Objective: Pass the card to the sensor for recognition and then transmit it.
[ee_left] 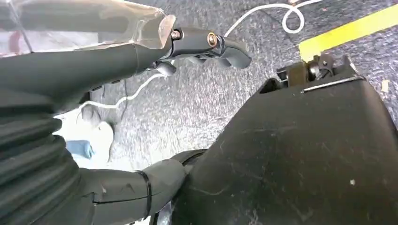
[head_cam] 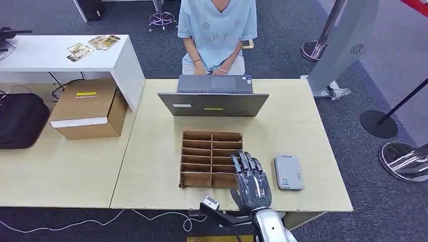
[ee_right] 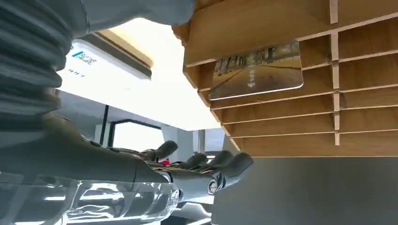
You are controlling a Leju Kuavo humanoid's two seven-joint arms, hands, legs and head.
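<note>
Two hands are fitted; the right hand [head_cam: 251,182] hovers palm-down over the right-hand edge of the compartment tray [head_cam: 192,151], its fingers [head_cam: 245,162] extended, slightly apart and holding nothing. Judged from this posture, the hand is positioned to reach into a slot for the card [ee_right: 256,70], which stands on edge in one compartment of the tray, visible in the right wrist view. The card reader [head_cam: 288,172] lies flat on the worktop [head_cam: 151,151] just beside the hand, near enough that a lifted card needs only a short sideways transfer for recognition. The left hand [ee_left: 94,70] hangs beside the body above the floor, fingers loosely extended and empty. A person [head_cam: 217,30] sits behind a laptop [head_cam: 214,101] across the worktop, probably the recipient
</note>
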